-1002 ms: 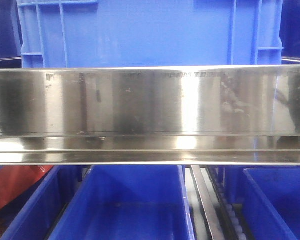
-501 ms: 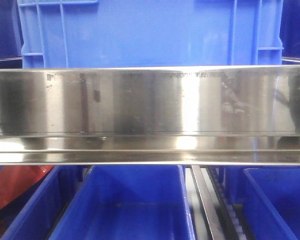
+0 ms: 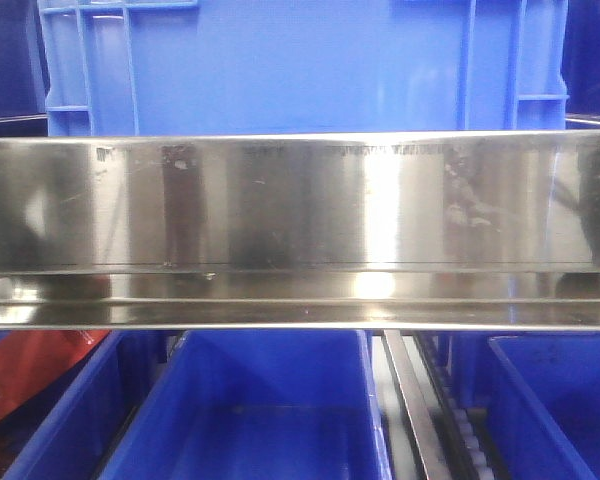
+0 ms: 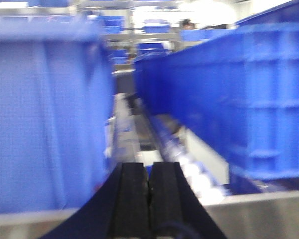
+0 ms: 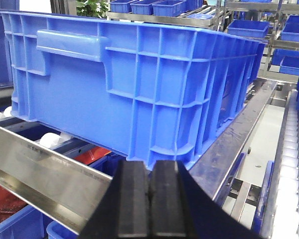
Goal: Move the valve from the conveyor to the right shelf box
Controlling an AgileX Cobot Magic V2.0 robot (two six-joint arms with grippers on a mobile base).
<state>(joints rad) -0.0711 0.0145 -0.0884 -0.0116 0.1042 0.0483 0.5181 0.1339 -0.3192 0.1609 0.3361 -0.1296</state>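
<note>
Up close, the left gripper point(image 4: 149, 191) sits with its 2 black pads pressed together, holding nothing, aimed down a roller lane between 2 blue bins. Likewise the right gripper point(image 5: 149, 194) is closed and empty, poised before a steel rail point(image 5: 50, 172) and a large blue crate point(image 5: 134, 84) on a steel shelf. Neither valve nor conveyor belt shows in any view. Beyond, more blue bins point(image 5: 157, 7) line distant shelves.
</note>
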